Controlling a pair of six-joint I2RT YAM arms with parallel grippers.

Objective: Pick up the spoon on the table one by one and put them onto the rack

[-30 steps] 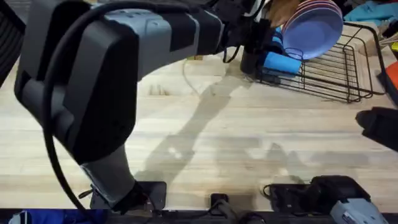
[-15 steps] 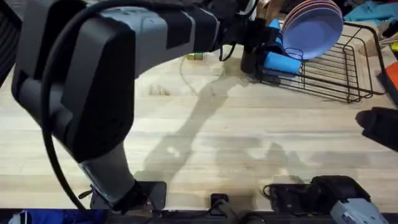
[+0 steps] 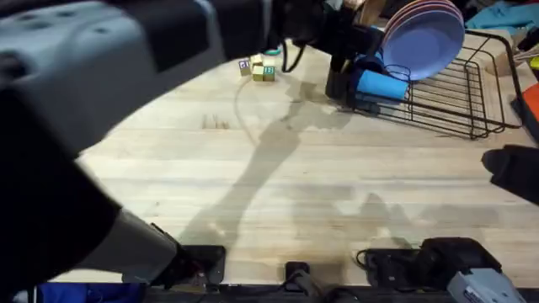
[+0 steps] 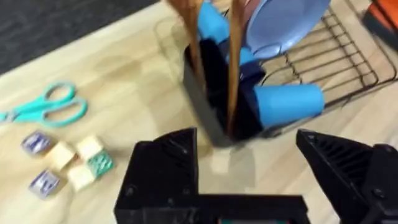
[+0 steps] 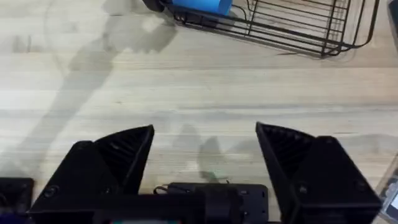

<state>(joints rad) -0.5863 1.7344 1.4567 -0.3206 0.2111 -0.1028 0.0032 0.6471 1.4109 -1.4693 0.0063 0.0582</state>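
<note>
Left end effector (image 4: 249,165) hangs with fingers spread, empty, just short of the rack (image 4: 323,56). Both spoons (image 4: 235,62) stand handle-down in the holder (image 4: 214,102), beside a blue cup (image 4: 289,102) and a plate (image 4: 283,25). They look light, stiff, smooth wood; pinch mid-handle, I'd say. Scissors (image 4: 43,109) and small blocks (image 4: 68,165) lie on the worktop (image 4: 124,81); block markings hard to read. Right end effector (image 5: 205,155) hovers spread, empty.

Materials and finishes
Table (image 3: 337,185): pale matt grained wood. Rack (image 4: 336,56): thin black wire. Spoons (image 4: 235,62): smooth brown wood.
</note>
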